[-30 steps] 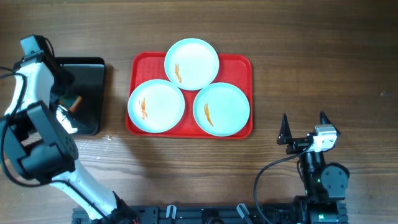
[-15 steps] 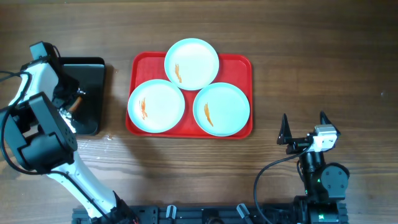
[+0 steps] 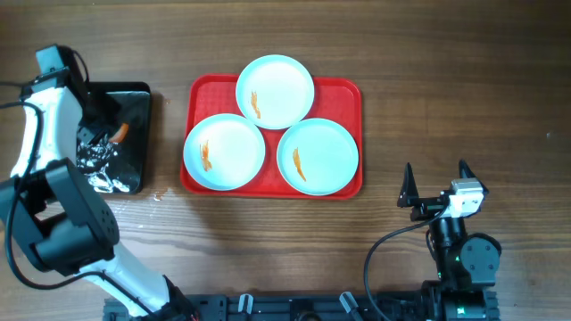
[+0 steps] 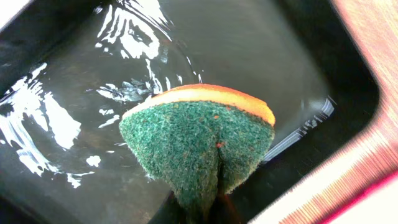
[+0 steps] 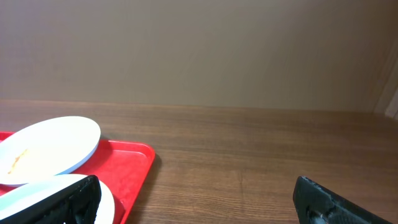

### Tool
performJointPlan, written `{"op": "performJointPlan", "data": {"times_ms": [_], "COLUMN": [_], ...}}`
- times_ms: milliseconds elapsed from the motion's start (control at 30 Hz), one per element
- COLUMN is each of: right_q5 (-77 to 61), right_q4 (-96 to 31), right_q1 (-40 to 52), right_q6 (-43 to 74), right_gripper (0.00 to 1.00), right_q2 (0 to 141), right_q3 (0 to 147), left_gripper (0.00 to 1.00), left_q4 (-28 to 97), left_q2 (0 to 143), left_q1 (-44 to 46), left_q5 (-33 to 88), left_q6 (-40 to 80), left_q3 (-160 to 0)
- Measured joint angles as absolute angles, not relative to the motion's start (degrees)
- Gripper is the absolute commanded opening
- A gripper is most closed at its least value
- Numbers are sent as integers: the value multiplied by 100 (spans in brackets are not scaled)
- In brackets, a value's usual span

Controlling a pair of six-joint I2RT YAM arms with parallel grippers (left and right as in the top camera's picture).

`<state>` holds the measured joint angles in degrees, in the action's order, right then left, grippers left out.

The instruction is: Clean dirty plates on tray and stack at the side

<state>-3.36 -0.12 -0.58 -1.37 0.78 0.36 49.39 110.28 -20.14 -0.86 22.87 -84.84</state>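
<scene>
Three pale plates lie on the red tray (image 3: 346,91): one at the back (image 3: 275,91), one front left (image 3: 224,152), one front right (image 3: 318,156). Each carries a small orange smear. My left gripper (image 3: 111,135) hangs over the black tray (image 3: 136,102), shut on a sponge (image 4: 199,134) with a green scouring face and an orange back. The sponge is pinched and folded between the jaws (image 4: 202,211). My right gripper (image 3: 437,184) stands open at the table's front right, away from the tray, with nothing between its fingers (image 5: 199,199).
The black tray holds shallow water that glints white (image 4: 43,118). A few wet spots lie on the wooden table (image 3: 464,71) near the black tray's front right corner. In the right wrist view the red tray's corner (image 5: 137,163) and two plates (image 5: 50,148) show at the left.
My left gripper has shut on the sponge in the black tray, and the left arm has shifted over that tray. The right arm and the plates have not moved.
</scene>
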Motion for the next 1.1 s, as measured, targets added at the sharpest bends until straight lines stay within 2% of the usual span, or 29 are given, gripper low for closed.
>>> {"op": "performJointPlan", "data": {"times_ms": [167, 233, 300, 333, 367, 400, 467, 500, 567, 633, 700, 933, 1100], "right_q5": [-333, -336, -336, -336, -336, -336, -333, -336, -336, -336, -336, -336, -336], "right_q4": [-10, -10, -12, -12, -12, -10, -12, -12, -10, -12, -10, -12, -10], "right_q1": [-58, -58, -58, -58, -58, -58, -58, -58, -58, -58, -58, -58, -58], "right_q6": [-137, -137, -137, -137, -137, -137, -137, -137, -137, -137, -137, -137, -137], "right_gripper": [100, 100, 100, 100, 100, 100, 100, 100, 100, 100, 100, 100, 100], "right_q2": [78, 78, 78, 78, 78, 78, 78, 78, 78, 78, 78, 78, 78], "right_q3": [36, 36, 36, 36, 36, 36, 36, 36, 36, 36, 36, 36, 36], "left_gripper": [8, 8, 12, 21, 46, 59, 61, 67, 72, 70, 65, 61, 60], "left_q4": [4947, 4947, 4939, 4928, 4928, 4923, 4906, 4908, 4906, 4910, 4976, 5391, 5315], "left_q2": [11078, 11187, 11314, 11369, 11426, 11472, 11535, 11570, 11609, 11609, 11609, 11625, 11625], "left_q1": [-1837, -1841, -1850, -1859, -1883, -1916, -1957, -1975, -1990, -1988, -1988, -1988, -1992], "left_q5": [-36, -239, -497, -615, -701, -762, -812, -819, -832, -829, -827, 45, 224], "left_q6": [913, 609, 447, 375, 322, 316, 257, 252, 255, 235, 263, 355, 563], "left_q3": [-8482, -8482, -8482, -8482, -8482, -8482, -8482, -8482, -8482, -8482, -8482, -8449, -8215]}}
